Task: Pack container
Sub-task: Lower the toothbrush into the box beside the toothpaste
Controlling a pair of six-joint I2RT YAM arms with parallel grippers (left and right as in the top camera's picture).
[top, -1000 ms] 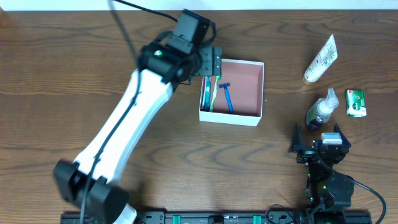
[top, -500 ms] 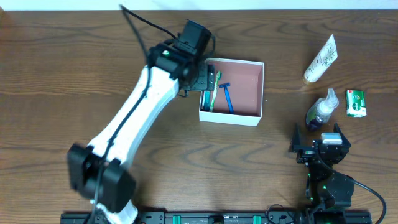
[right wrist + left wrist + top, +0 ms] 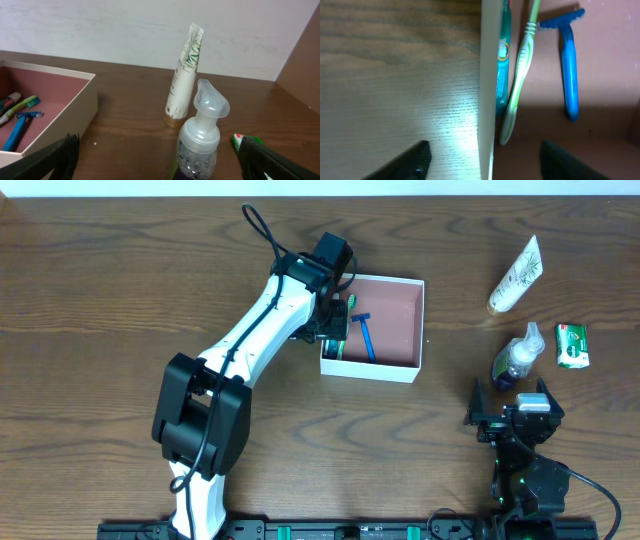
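left tool (image 3: 484, 152) released, fingers astride container (image 3: 372, 369) wall; right tool (image 3: 156, 145) released, empty. inside: toothpaste (image 3: 502, 55), toothbrush (image 3: 520, 75), blue razor (image 3: 568, 65). toothpaste print unreadable.

Matt cardboard container (image 3: 372, 368), grained wooden table (image 3: 100, 280), glossy plastic razor (image 3: 366, 338)

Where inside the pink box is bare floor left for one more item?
The right half of the container is bare, from the blue razor to the right wall. The left strip is crowded: toothbrush, teal tube, and the left tool straddling the left wall.
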